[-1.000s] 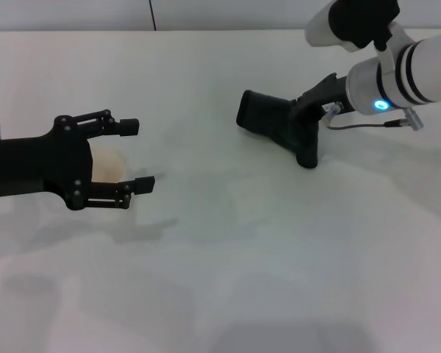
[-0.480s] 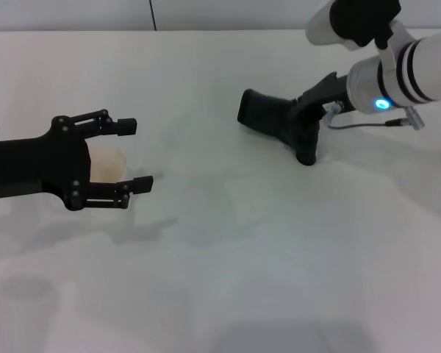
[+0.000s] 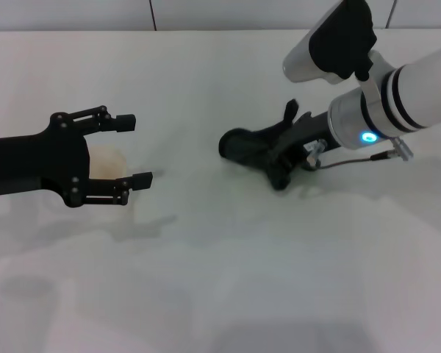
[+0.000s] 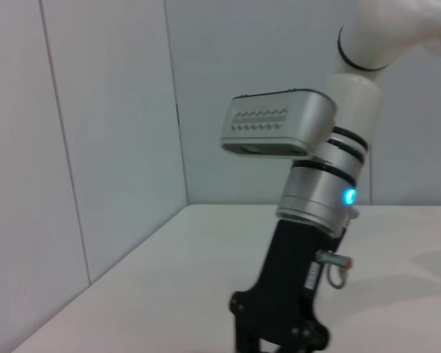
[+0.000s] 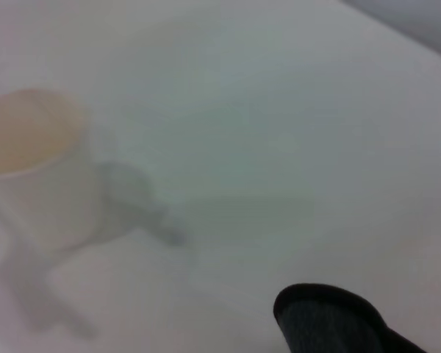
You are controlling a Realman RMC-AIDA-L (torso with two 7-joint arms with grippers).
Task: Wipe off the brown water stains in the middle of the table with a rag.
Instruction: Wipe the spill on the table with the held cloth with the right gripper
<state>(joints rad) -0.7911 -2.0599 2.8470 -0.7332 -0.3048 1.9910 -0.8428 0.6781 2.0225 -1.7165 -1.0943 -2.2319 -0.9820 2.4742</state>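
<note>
Black cloth, the rag (image 3: pixel 251 147), lies bunched on the white surface (image 3: pixel 228 265) right of centre in the head view, pinched in my right gripper (image 3: pixel 279 158), whose fingers are closed on it and press it down; its dark edge also shows at the lower right of the right wrist view (image 5: pixel 331 323). My left gripper (image 3: pixel 132 151) hovers at the left of the frame with its fingers spread wide above a pale paper cup (image 3: pixel 106 163), not touching it. I cannot make out the brown stains on the surface
</note>
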